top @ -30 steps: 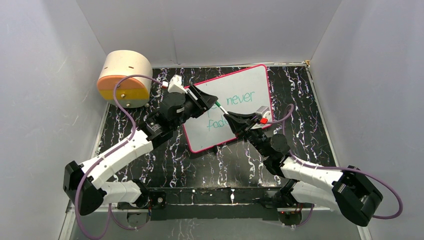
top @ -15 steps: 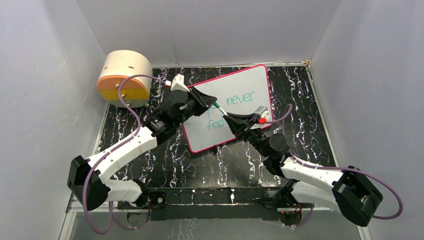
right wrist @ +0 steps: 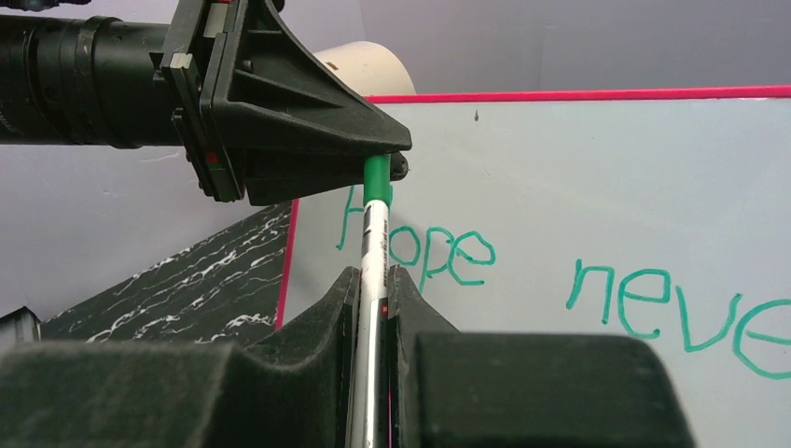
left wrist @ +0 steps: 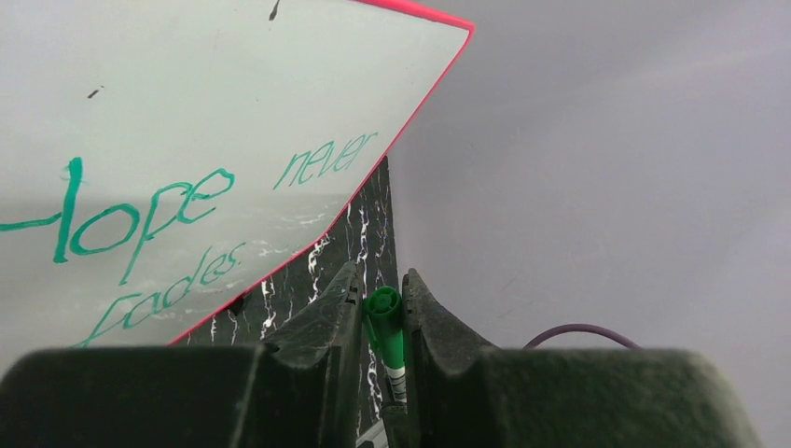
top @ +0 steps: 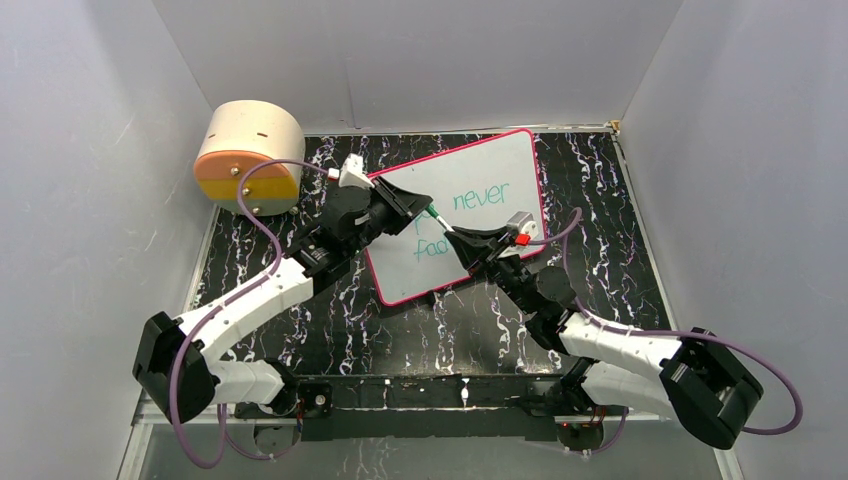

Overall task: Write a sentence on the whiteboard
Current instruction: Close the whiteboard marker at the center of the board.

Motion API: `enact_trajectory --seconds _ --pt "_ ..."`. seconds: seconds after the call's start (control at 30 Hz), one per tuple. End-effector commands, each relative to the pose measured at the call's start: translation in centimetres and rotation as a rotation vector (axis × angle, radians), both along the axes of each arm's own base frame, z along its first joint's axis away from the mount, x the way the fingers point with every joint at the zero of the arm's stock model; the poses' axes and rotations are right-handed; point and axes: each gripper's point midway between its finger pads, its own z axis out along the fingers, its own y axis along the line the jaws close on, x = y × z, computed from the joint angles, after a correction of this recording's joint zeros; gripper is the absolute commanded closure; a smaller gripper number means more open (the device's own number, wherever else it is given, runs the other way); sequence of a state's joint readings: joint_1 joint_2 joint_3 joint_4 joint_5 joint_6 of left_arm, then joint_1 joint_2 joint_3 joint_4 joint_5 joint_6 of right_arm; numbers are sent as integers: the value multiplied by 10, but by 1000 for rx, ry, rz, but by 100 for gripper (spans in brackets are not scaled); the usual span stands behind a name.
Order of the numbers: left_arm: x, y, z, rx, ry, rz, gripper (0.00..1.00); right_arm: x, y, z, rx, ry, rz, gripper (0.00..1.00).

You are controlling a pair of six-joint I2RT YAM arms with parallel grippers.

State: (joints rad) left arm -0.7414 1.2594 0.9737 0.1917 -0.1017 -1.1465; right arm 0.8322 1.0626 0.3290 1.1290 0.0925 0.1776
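Both arms are up at the whiteboard [top: 505, 165], which stands propped up on the black marbled table [top: 610, 210], turned askew, toward the back and middle; its pink-red rim runs close behind the left arm's wrist. The sentence [left wrist: 149, 224] is there in teal-green, "Hope never" on the upper line and "fades" beneath it; from above, only "never" and the start of the lower word show, with the two grippers [top: 428, 210] covering the rest.

And here's the pen [top: 441, 221], stretched between the two grippers just in front of the board! The right gripper [top: 456, 235] has its fingers pinched narrow on the white barrel, seen plainly from its own wrist camera; the barrel [right wrist: 373, 271] runs straight up out of the jaws. The left gripper comes in from the other side, fingers drawn close on the green cap [left wrist: 382, 317], one against each side of it; from the right wrist that green end disappears under the left gripper's black fingertips.

Off at the back left corner sits a cream cylinder [top: 250, 150] with an orange and yellow face, well apart from the board.
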Motion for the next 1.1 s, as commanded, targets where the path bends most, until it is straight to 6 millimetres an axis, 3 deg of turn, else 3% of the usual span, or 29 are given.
enact_trajectory --seconds 0.0,0.33,0.53,0.63,0.73,0.83,1.07 --pt "-44 -23 -5 -34 31 -188 100 6 -6 34 103 -44 -39 100" --pt "-95 -45 -9 -52 -57 -326 100 19 -12 28 194 115 -90 100" --pt "-102 -44 -4 -66 -106 -346 100 19 -6 22 207 185 -54 100" --pt "-90 -28 -5 20 -124 -257 100 18 -7 16 163 187 -60 100" --pt "-73 -5 -2 130 -153 -139 81 17 -7 9 82 199 -66 100" --pt "-60 18 -2 233 -173 -35 69 15 -15 1 21 212 -91 100" --pt "-38 65 10 457 -216 106 57 24 -53 -19 -123 304 -275 100"
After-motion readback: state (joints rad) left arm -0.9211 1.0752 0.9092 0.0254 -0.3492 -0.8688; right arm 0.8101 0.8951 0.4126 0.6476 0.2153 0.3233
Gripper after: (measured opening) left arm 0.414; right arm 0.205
